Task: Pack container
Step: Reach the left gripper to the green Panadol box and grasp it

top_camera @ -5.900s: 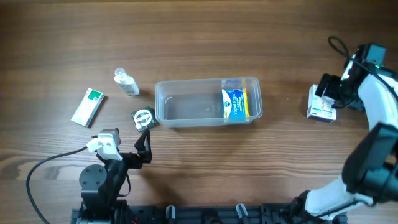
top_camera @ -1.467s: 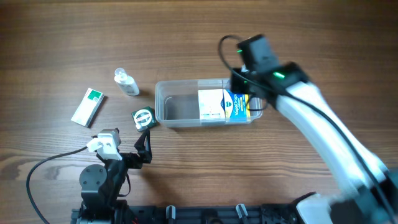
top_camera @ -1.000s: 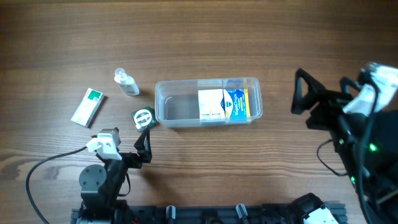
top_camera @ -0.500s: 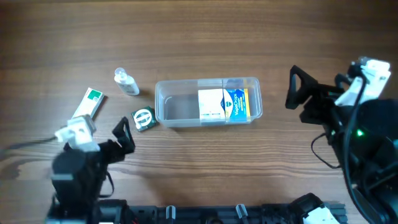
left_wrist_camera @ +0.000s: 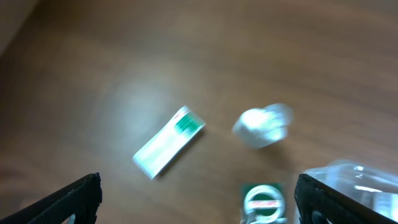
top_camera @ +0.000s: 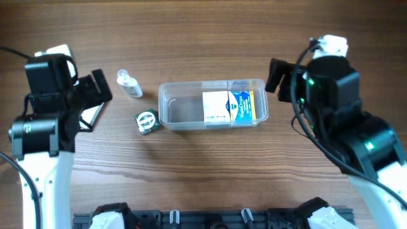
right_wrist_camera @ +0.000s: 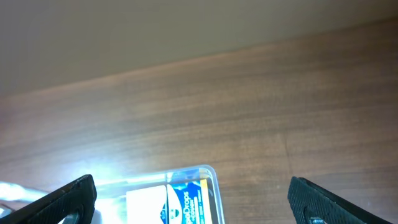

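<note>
"While the left gripper (left_wrist_camera: pixel 199 200) and right gripper (right_wrist_camera: pixel 199 200) gape empty, where's the tub (top_camera: pixel 181 111)?"

"Mid-table, boxes (top_camera: pixel 229 105) inside. Likely light, thin, slippery; I'd pinch the stiffer rim at a short end."

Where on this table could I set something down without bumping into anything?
The table is bare in a wide band in front of the container and in another behind it. The container's left end is empty too; two boxes fill its right end. It is crowded left of the container: a small bottle, a round green pack and a white-and-green box.
</note>
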